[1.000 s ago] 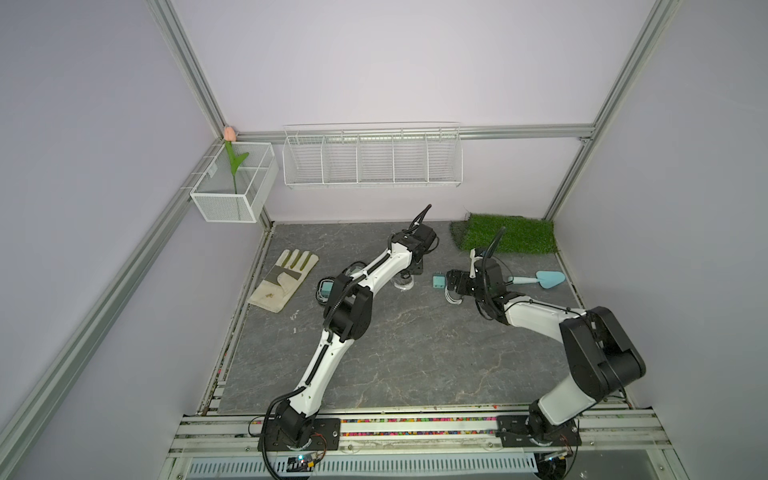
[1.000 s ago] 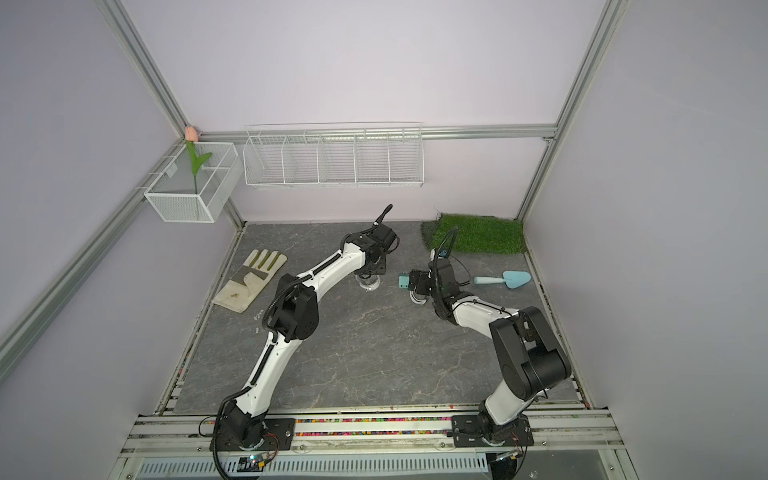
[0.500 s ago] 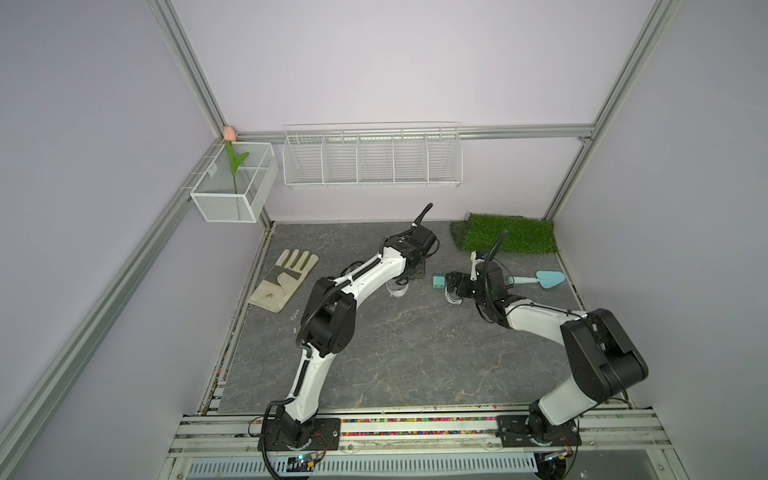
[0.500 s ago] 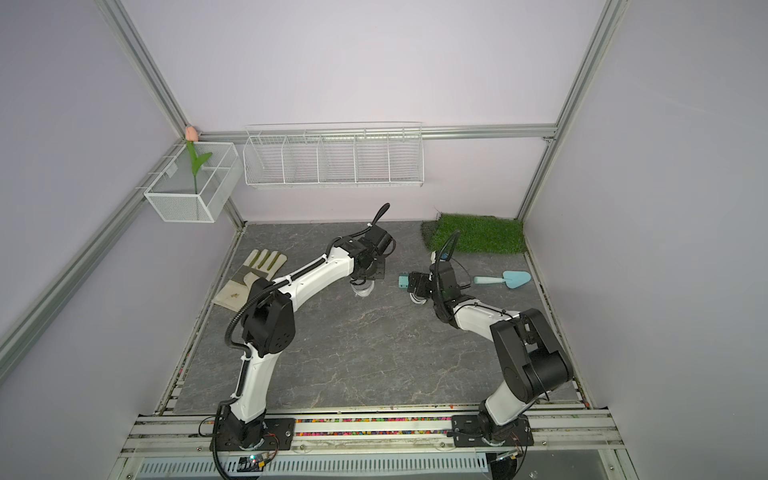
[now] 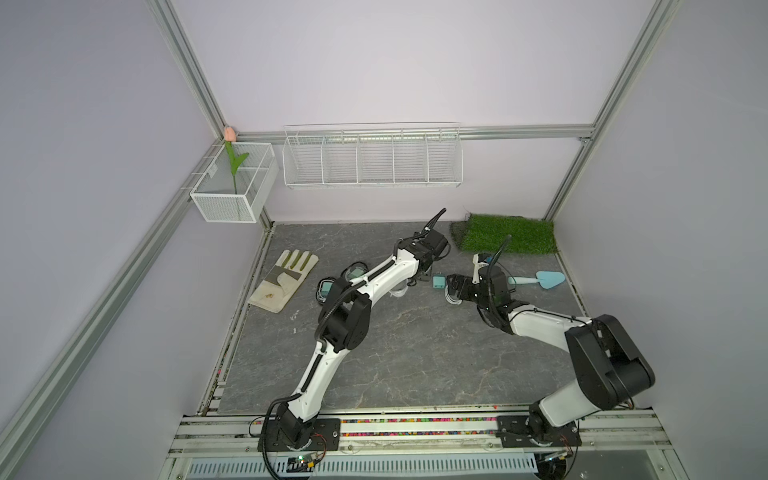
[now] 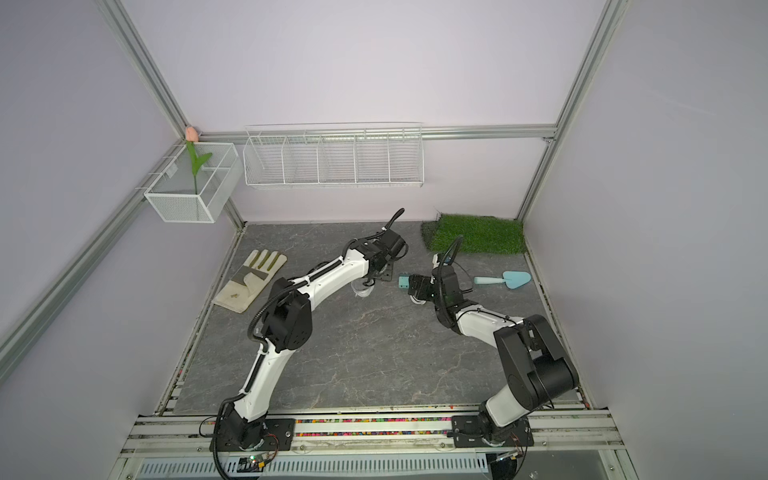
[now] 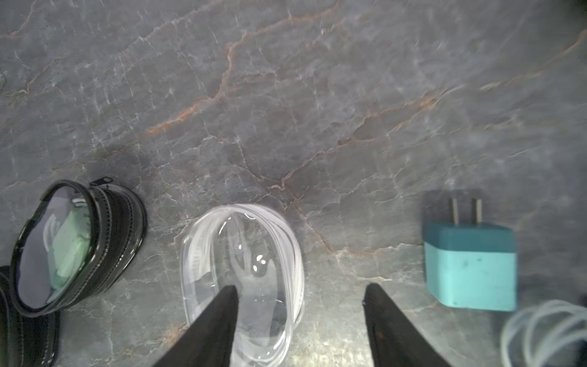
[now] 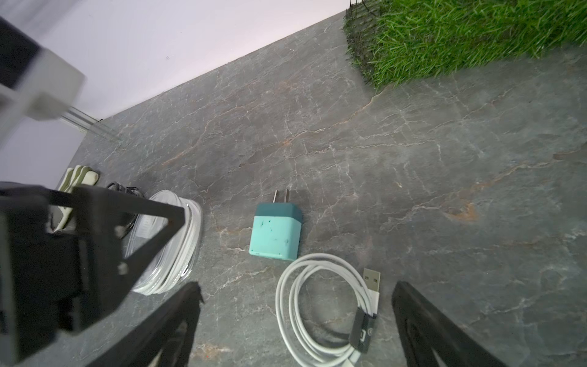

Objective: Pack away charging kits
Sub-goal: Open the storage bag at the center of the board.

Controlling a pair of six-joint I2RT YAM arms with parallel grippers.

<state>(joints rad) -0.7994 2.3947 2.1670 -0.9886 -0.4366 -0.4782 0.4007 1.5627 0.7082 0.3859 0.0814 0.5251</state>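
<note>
A teal plug adapter [image 5: 438,281] [image 8: 275,233] lies prongs-out on the stone floor between both grippers. My left gripper [image 7: 301,287] is open and low over the floor. One of its fingers overlaps a clear white-rimmed oval case [image 7: 241,279] [image 8: 168,241], and the adapter [image 7: 470,263] sits just outside the other. My right gripper [image 8: 297,286] is open, straddling a coiled white cable [image 8: 327,305]. A black-rimmed case [image 7: 73,244] holding a pale green adapter stands beside the clear case. In a top view, two black-rimmed cases [image 5: 354,273] sit behind the left arm.
A beige work glove [image 5: 284,280] lies at the left edge. A light-blue trowel [image 5: 540,280] lies right of the right wrist. A grass mat [image 5: 509,232] fills the back right corner. A wire shelf [image 5: 372,156] and a mesh basket [image 5: 235,187] with a tulip hang on the walls.
The left arm's elbow swung left and partly back while its wrist stayed by the clear case. The right arm has barely moved.
</note>
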